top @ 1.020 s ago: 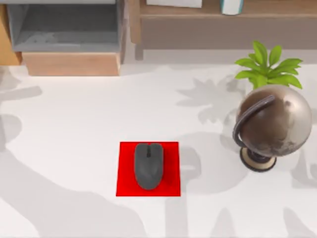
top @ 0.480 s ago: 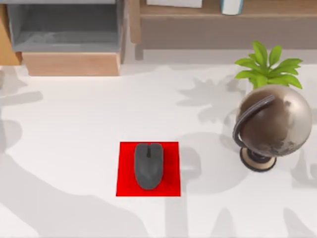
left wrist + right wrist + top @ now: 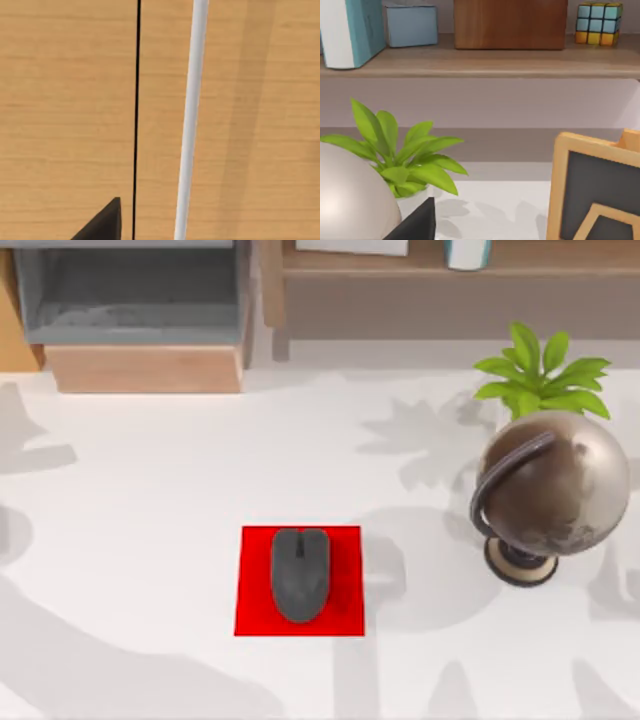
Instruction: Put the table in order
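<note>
The left gripper (image 3: pixel 102 225) faces a light-wood panel (image 3: pixel 65 110) at close range, with a thin black seam (image 3: pixel 136 115) and a white bar (image 3: pixel 192 100) running just ahead of it; whether it is released or clenched I cannot tell, and nothing is seen in its hold. The right gripper (image 3: pixel 417 225) hangs low over the table (image 3: pixel 150 470), with the globe (image 3: pixel 350 200) just beside it, the plant (image 3: pixel 405 155) right ahead and a wood-framed dark board (image 3: pixel 600 190) off to its other side; its state cannot be told either.

The white tabletop lies beneath and in front of the right gripper; on it the dark mouse (image 3: pixel 299 574) sits on the red mat (image 3: pixel 250 620), well apart from both grippers. The grey drawer (image 3: pixel 130 295) stands open.

I judge the step in hand to concern the drawer, since the white bar may be its handle; the next move then calls for squaring up on that bar before closing on it, or else pressing the drawer's front shut.
</note>
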{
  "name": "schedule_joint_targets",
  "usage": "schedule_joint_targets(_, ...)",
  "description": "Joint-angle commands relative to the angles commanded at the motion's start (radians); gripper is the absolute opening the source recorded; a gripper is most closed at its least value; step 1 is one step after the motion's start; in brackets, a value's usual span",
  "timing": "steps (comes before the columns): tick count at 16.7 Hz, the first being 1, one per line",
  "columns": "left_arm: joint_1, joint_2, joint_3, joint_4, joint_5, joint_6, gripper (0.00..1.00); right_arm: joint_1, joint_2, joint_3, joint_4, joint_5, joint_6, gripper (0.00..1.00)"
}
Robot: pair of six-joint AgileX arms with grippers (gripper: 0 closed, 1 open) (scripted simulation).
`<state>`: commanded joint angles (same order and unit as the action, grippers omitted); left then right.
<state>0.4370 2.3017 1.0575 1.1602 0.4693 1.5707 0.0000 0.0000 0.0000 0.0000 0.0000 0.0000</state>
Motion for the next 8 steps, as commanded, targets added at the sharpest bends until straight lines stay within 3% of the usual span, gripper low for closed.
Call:
schedule_joint_targets(4, -0.046, -0.052, -0.017, 0.005, -0.037, -0.036, 1.0, 0.0, 0.0, 0.0, 0.0, 0.0, 0.0, 1.0)
schedule_joint_targets(8, -0.228, -0.189, -0.067, -0.002, -0.159, -0.172, 1.0, 0.0, 0.0, 0.0, 0.0, 0.0, 0.0, 1.0)
